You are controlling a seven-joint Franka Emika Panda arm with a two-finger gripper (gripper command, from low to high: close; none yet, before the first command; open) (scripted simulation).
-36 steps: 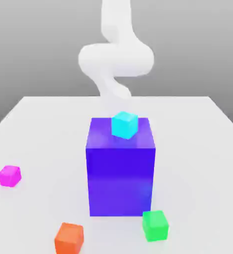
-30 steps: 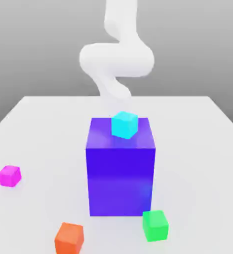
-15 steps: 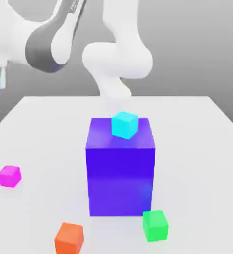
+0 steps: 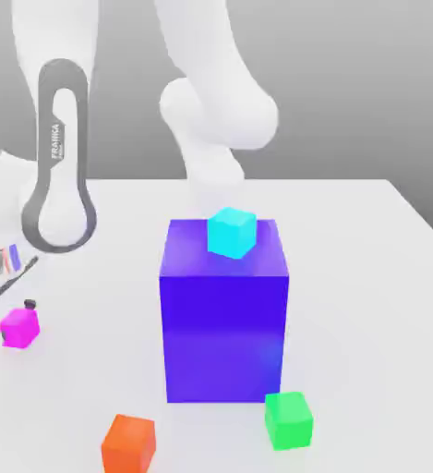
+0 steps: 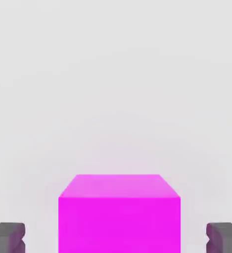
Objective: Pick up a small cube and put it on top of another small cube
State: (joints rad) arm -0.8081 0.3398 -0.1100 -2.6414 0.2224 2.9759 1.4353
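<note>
Straddling the magenta cube (image 5: 119, 212), the end effector (image 5: 116, 237) stands open, fingertips (image 5: 8, 236) clear of its sides.

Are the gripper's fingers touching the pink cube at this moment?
Apart. In the hand view, white table shows between each finger and the pink cube.

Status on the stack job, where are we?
Done: the arm is down at the magenta cube near the table's edge on the exterior view's left. In hand: the claw straddles it, a finger on either side with gaps showing, so no grip yet. Left: close, lift, carry, and set it on another small cube, maybe the cyan cube.
</note>
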